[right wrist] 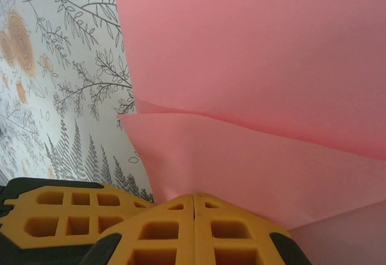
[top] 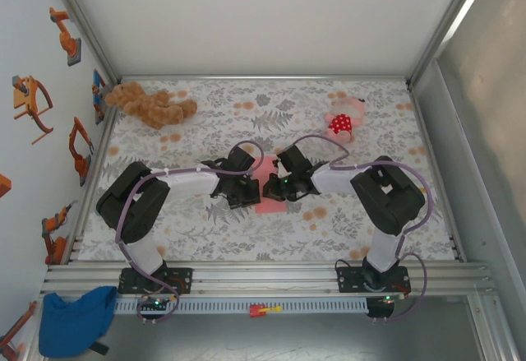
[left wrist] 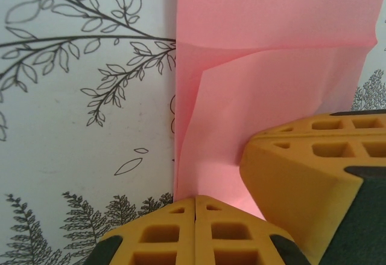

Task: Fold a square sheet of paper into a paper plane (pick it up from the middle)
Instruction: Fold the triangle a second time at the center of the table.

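Note:
The square sheet of paper [top: 265, 205] lies salmon-pink at the middle of the floral table, partly folded, with flaps and creases showing [left wrist: 271, 66] [right wrist: 259, 150]. My left gripper [top: 251, 188] and right gripper [top: 273, 187] meet tip to tip above it. In the left wrist view my left gripper [left wrist: 196, 200] is shut, its yellow fingertips down on the paper near its left edge, and a right-gripper finger [left wrist: 313, 174] stands close beside it. In the right wrist view my right gripper [right wrist: 194, 197] is shut with its tips on a folded flap. Whether either nips paper is not visible.
A brown teddy [top: 152, 106] lies at the back left. A pink plush toy with a red dotted patch [top: 341, 122] sits at the back right. Aluminium rails [top: 263, 275] border the near edge, and a blue cloth [top: 74, 320] lies below them on the left.

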Controlling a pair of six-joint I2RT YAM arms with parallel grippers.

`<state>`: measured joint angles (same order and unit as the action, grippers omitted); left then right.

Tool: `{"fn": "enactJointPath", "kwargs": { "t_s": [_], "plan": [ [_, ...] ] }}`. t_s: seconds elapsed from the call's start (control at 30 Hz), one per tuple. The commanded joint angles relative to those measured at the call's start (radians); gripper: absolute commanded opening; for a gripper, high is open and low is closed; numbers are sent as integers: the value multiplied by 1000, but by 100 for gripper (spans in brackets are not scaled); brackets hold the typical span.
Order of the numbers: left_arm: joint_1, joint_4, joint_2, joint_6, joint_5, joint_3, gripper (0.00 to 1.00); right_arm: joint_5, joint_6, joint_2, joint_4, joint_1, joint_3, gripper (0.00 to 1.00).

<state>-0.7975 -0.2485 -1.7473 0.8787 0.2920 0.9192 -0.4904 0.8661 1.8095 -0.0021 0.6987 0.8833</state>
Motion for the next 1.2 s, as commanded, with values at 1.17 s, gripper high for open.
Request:
{"fn": "enactJointPath", "kwargs": {
  "t_s": [1.17],
  "plan": [
    [5, -156, 27, -13, -8, 92, 4, 161, -99, -100, -42, -261, -9, 1]
  ]
}}
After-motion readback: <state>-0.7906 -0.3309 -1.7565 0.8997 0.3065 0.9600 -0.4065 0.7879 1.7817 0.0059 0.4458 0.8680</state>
